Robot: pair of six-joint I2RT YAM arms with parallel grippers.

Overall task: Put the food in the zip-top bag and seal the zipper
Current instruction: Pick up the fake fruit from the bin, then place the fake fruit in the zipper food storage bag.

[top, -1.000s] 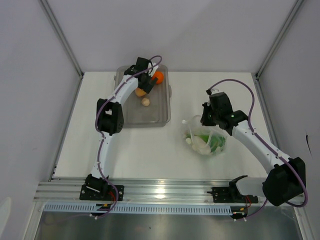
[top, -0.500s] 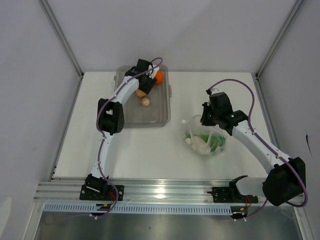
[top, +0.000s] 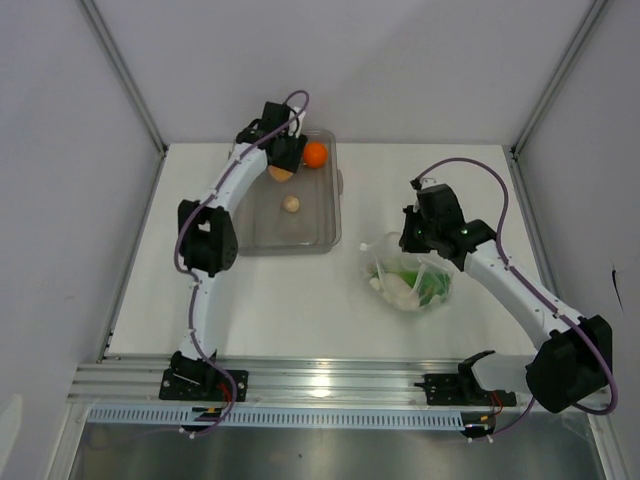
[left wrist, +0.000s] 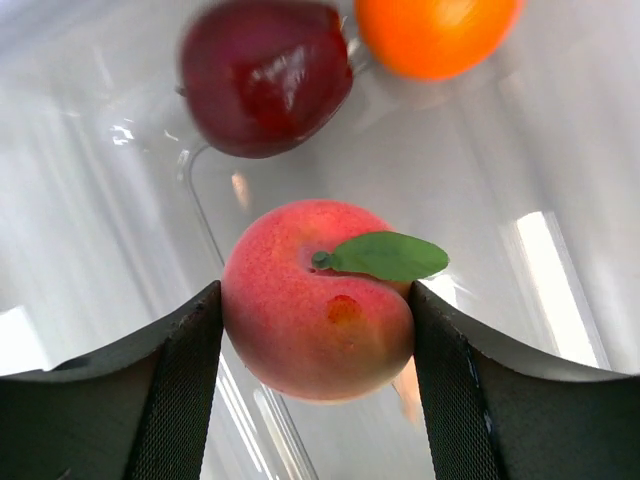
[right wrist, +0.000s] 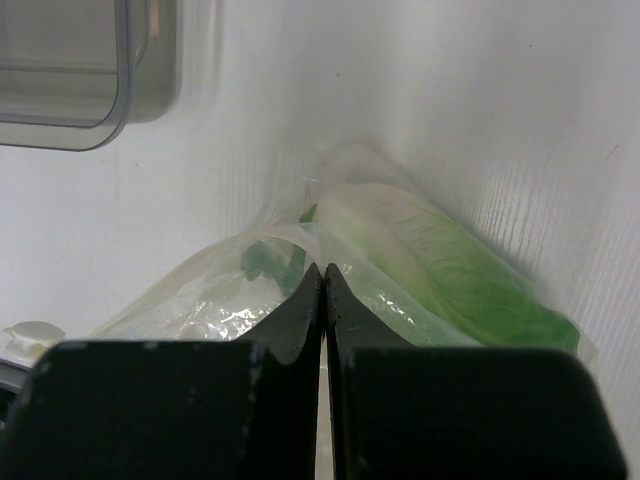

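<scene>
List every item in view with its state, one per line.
left gripper: shut on peach
right gripper: shut on zip-top bag edge
peach: held over tray
orange: loose in tray
dark red bulb: loose in tray
beige lump: loose in tray
lettuce: inside bag
radish: inside bag

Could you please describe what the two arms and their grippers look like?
The left arm and right arm have slim white links, bulky black joint housings and a purple cable looping alongside. The left gripper and right gripper each have two black fingers; the left one's inner faces look mesh-textured.
</scene>
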